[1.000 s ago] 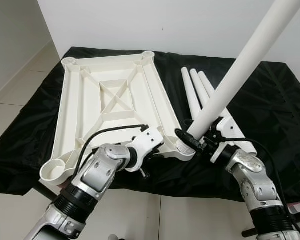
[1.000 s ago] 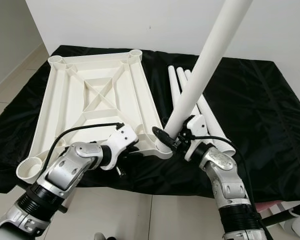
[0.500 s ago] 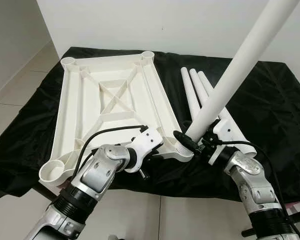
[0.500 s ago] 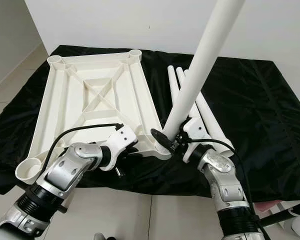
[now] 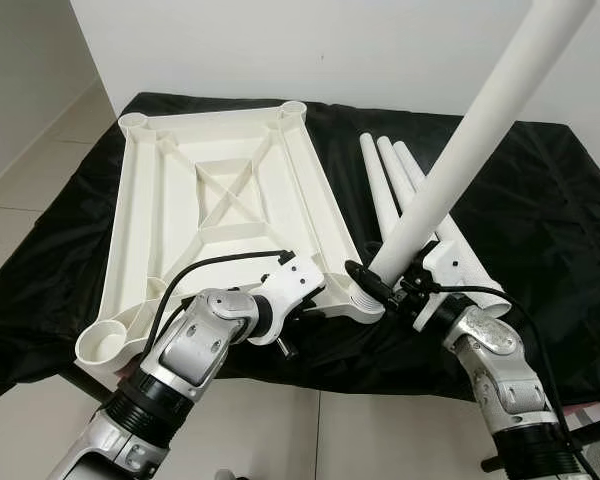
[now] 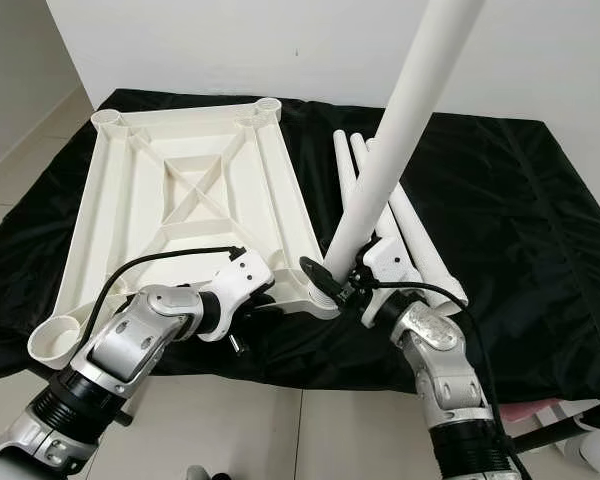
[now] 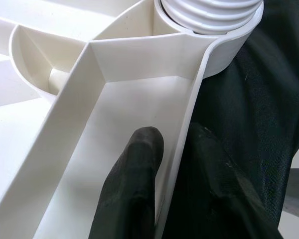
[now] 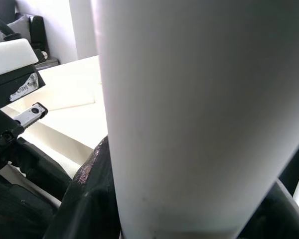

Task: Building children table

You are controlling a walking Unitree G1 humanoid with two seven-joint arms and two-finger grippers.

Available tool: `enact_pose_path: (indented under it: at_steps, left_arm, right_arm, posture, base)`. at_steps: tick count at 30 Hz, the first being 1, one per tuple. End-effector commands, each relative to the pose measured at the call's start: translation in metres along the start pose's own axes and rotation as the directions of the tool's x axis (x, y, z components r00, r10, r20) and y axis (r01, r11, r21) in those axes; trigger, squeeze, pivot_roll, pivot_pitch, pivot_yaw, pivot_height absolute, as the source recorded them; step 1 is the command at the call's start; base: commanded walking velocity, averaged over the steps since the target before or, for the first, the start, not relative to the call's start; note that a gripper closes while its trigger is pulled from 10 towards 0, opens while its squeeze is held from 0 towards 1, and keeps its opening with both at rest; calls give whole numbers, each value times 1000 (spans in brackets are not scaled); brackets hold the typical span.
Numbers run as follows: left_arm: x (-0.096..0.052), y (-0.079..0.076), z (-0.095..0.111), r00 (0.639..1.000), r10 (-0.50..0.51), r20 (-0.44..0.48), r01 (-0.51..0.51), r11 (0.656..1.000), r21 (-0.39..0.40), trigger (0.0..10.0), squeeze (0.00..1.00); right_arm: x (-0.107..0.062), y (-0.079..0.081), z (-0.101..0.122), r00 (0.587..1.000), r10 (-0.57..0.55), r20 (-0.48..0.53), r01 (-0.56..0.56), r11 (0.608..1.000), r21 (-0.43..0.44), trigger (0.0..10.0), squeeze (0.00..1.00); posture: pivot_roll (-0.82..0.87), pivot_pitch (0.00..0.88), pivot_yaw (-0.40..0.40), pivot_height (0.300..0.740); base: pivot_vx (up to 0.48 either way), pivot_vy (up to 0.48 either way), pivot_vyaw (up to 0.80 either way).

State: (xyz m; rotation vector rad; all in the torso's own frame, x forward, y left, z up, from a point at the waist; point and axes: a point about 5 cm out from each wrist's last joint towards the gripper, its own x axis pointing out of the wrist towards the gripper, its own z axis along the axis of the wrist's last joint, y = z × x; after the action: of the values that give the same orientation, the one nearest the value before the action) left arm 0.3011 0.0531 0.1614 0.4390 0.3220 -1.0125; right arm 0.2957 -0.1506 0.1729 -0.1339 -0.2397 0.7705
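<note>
Three spare legs (image 5: 400, 190), one tabletop (image 5: 220, 215)

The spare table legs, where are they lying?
The three spare table legs lie side by side on the black cloth at the robot's right, just beside the upside-down tabletop and behind the raised leg in the right gripper.

A black cloth (image 5: 540, 200) lies spread against a plain white wall (image 5: 310, 50), on pale tiled floor (image 5: 20, 170).
</note>
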Motion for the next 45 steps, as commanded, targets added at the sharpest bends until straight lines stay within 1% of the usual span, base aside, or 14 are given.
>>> enact_pose_path:
  at_steps: [1,4,13,14,19,22,26,29,36,45]
  left_arm:
    - [-6,3,12,997,44,58,-46,999,22,10000,0]
    - [-6,3,12,997,45,58,-46,999,21,10000,0]
    - [-6,3,13,997,45,59,-46,999,21,10000,0]
    - [-6,3,13,997,44,60,-46,999,20,10000,0]
    - [-5,3,14,997,44,60,-45,999,20,10000,0]
    - [-5,2,14,997,44,60,-45,999,20,10000,0]
    - [-5,3,14,997,45,61,-46,999,20,10000,0]
    - [-5,3,14,997,45,61,-46,999,20,10000,0]
    - [-5,2,15,997,42,64,-44,999,22,10000,0]
    - [-5,2,16,997,46,67,-47,999,20,10000,0]
  right_arm:
    - [1,14,-13,999,23,-42,-21,999,42,10000,0]
    - [2,17,-12,1000,-2,-30,3,999,50,10000,0]
    - [2,22,-11,1000,-27,-15,28,998,49,10000,0]
    - [3,25,-10,999,-45,-7,45,998,54,10000,0]
    - [3,28,-9,997,-78,3,77,995,57,10000,0]
    - [4,29,-9,991,-133,11,132,989,60,10000,0]
    - [5,32,-8,987,-158,19,156,985,69,10000,0]
    - [6,33,-8,986,-167,22,166,984,63,10000,0]
    - [8,41,-8,983,-181,19,179,982,68,10000,0]
    - [12,44,-9,980,-196,18,195,978,76,10000,0]
  posture:
    - [-89,157,28,740]
    - [-89,157,29,740]
    - [-91,156,28,740]
    - [-92,157,27,740]
    - [-92,153,25,740]
    - [-91,150,24,740]
    - [-92,148,23,740]
    - [-92,145,23,740]
    - [-93,142,21,740]
    - [-88,141,19,740]
  base:
    - [0,0,0]
    - [0,0,0]
    - [0,0,0]
    - [0,0,0]
    - [0,0,0]
    - [0,0,0]
    - [0,0,0]
    - [0,0,0]
    - [0,0,0]
    - [0,0,0]
